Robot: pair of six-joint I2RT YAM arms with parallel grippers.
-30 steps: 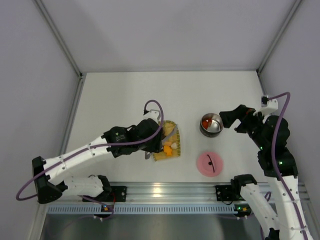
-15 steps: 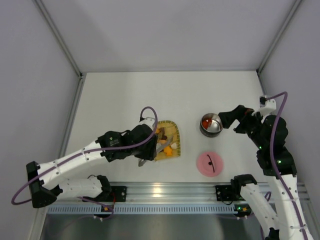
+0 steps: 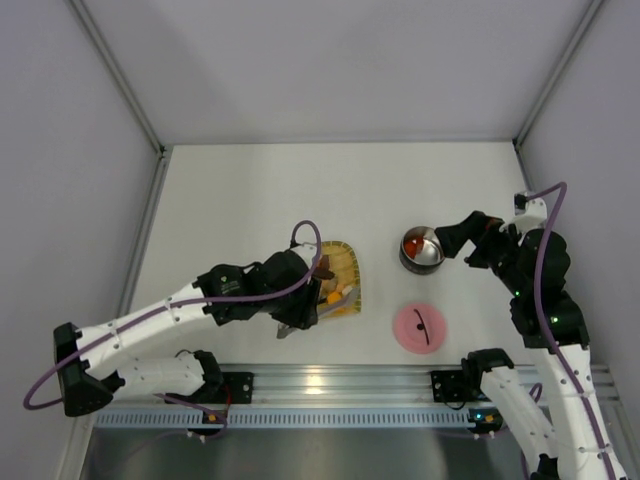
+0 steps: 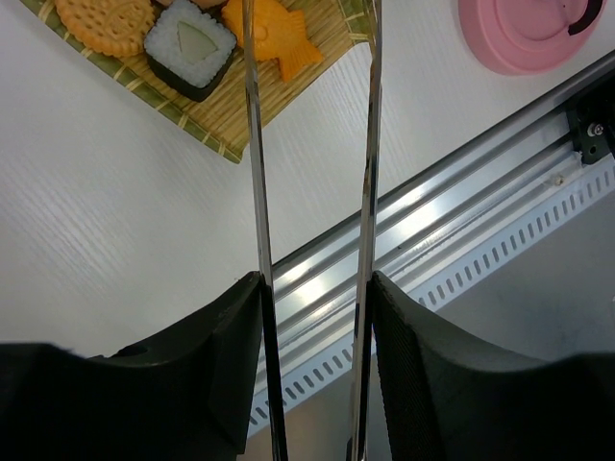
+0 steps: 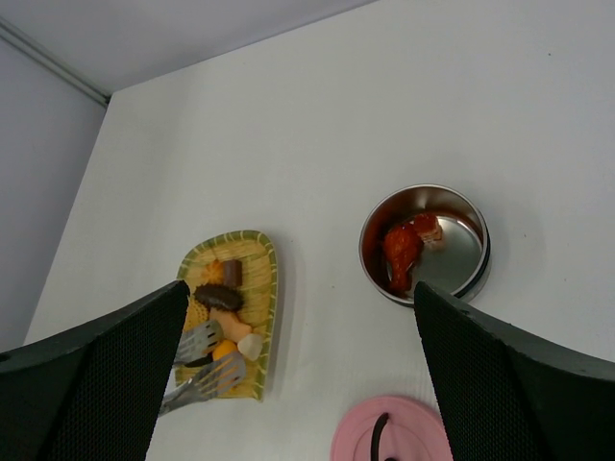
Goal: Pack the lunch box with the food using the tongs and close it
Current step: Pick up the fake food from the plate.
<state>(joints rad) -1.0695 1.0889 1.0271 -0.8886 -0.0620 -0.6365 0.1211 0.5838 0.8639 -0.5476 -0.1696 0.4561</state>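
**Reaching for the tray: tongs in line with the food, pot off to the right**

Left side. The left gripper (image 4: 315, 307) is about half open on the tongs (image 5: 204, 376). One finger presses each blade from the outside. The blades run straight out from the gripper, almost parallel, and their long axis points at the near end of the yellow tray (image 4: 221, 115). The wrist view cuts off the tips. From the right wrist view, the tips stand apart over the near end of the tray with an orange piece about between them. Whether it is pinched cannot be told.

Centre. The food on the tray includes a round biscuit (image 4: 104, 19), a sushi roll (image 4: 190, 43) and an orange fish (image 4: 279, 43). The fish lies under the left blade. The left arm is much the nearer to all of it.

Right of centre. The pink lid (image 5: 413, 432) lies flat on the table, near the pot and on its rail side, off the straight line from tray to pot. The steel pot (image 5: 456, 254) stands upright and uncovered, well apart from the tray, and already holds a red drumstick (image 5: 399, 252).

Right side. The right gripper (image 3: 455, 240) hovers just beside the pot with its fingers spread wide and holds nothing.

Judgement. The carry runs rightward over bare table, and the right gripper close to the pot's rim is the one obstruction to watch.
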